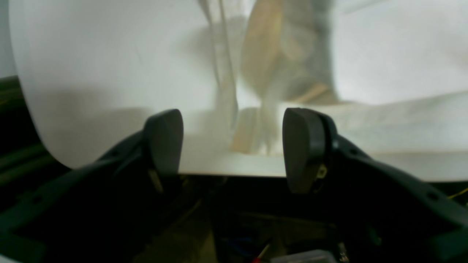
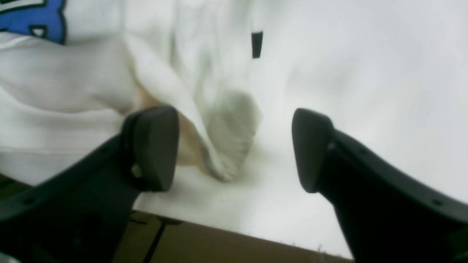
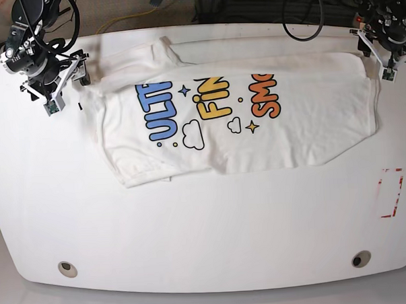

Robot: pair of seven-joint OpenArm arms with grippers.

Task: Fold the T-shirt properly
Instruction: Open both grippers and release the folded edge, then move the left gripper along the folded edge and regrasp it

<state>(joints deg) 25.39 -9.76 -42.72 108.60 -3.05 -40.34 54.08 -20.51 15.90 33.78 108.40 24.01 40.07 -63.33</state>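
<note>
Right gripper [image 3: 50, 91]: at the far left of the base view, at the T-shirt's left end. In its wrist view the jaws stand wide apart and a bunched fold of cloth lies between the fingers [image 2: 153, 146], but they do not pinch it.

T-shirt [image 3: 303, 121]: lies print-up across the far half of the white table [image 3: 206, 226], spread sideways from one gripper to the other. The far edge seems folded over. Blue, yellow and orange letters show on the left and middle part.

Feel of the cloth: I judge it light, thin and very soft. It has no stiffness, so it will sag and wrinkle when it is lifted. On the smooth table it will probably slide easily.

Where to take hold: I think the best places are the corners or the doubled edges at each end, where the cloth is thicker. A pinch of one layer in the middle would only make a peak.

Left gripper [image 3: 388, 60]: at the far right of the base view, at the T-shirt's right end. The jaws are spread, with only loose folds of cloth visible beyond them; nothing is gripped.

Risk: the fold may fall crooked if both ends are not carried together.
</note>
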